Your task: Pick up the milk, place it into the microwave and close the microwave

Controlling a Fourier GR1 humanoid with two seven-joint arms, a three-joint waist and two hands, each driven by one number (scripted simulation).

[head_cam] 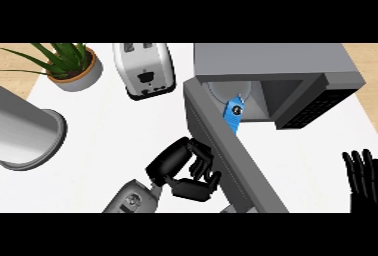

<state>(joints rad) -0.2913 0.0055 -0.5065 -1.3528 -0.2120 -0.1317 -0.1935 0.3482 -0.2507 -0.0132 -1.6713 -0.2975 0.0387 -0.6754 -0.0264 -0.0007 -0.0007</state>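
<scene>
- The left hand [181, 170] sits nearest, its fingers bent against the outer face of the open microwave door [229, 150] and holding nothing; that contact suits pushing the door closed.
- The right hand [362, 175] rests at the view's right edge, fingers straight and up, well clear of the work.
- The door slants across the white desk [111, 135], swung out from the microwave [295, 65], so the cavity remains exposed.
- The milk [234, 111], a blue carton, lies tilted just inside the opening on the turntable, so placing looks done and only closing remains.
- Farthest off stand a toaster [144, 70], a potted plant [70, 65] and a grey pot [29, 130], all clear of the door's swing.
</scene>
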